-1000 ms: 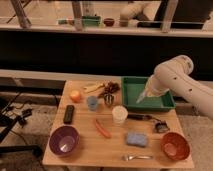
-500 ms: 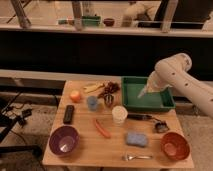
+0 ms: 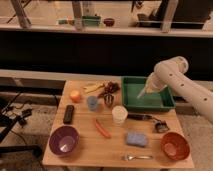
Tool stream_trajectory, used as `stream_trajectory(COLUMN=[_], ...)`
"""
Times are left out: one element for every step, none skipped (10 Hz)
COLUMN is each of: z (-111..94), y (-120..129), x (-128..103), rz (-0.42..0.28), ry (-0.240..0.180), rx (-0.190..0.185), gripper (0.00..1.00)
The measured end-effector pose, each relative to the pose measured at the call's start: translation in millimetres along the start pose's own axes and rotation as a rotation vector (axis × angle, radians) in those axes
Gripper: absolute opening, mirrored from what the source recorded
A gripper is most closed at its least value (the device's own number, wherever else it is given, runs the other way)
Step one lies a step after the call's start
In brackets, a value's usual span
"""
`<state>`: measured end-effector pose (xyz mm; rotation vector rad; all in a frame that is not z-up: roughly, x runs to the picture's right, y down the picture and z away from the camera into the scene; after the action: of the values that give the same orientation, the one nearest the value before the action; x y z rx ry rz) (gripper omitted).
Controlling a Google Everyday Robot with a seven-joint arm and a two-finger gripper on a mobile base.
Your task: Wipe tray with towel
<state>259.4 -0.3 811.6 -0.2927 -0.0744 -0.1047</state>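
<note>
Slightly shifted toward the tray's middle since the earlier frames, the claw (image 3: 142, 93) is now held above the green tray (image 3: 165, 103), reaching in from the arm on the far right. Whether its fingers are spread or pressed together cannot be told, and no towel is clearly made out beneath it; a pale patch at its tip may be cloth, but that is uncertain.

The wiping step is judged to be in hand: the tray floor below the claw is about to be swept. For the next move, a steady downward press and a stroke across the tray floor toward a side wall are called for, without catching the rim.

Containers are spread to the front of the claw on the table (image 3: 85, 150). A white cup (image 3: 119, 114) stands nearest, a blue cup (image 3: 92, 103) beyond it, a purple bowl (image 3: 64, 139) far off at the front corner, and an orange bowl (image 3: 175, 145) in front. No contents can be seen in any of them. The tray seems to hold nothing.
</note>
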Motion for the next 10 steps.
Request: stream_trajectory(z=[10, 21, 32, 46, 55, 62, 71, 81, 90, 96], y=[4, 9, 14, 21, 23, 24, 25, 27, 28, 28], x=[0, -1, -1, 0, 0, -1, -4, -8, -11, -14], rz=[0.009, 0.017, 0.023, 0.032, 0.041, 0.044, 0.046, 0.048, 0.049, 0.049], ry=[-0.006, -0.014, -0.021, -0.029, -0.036, -0.045, -0.061, -0.078, -0.092, -0.104], rx=[-0.004, -0.010, -0.019, -0.029, -0.032, -0.033, -0.035, -0.037, -0.039, -0.041], gripper=[0.03, 0.03, 0.03, 0.03, 0.03, 0.03, 0.03, 0.03, 0.03, 0.03])
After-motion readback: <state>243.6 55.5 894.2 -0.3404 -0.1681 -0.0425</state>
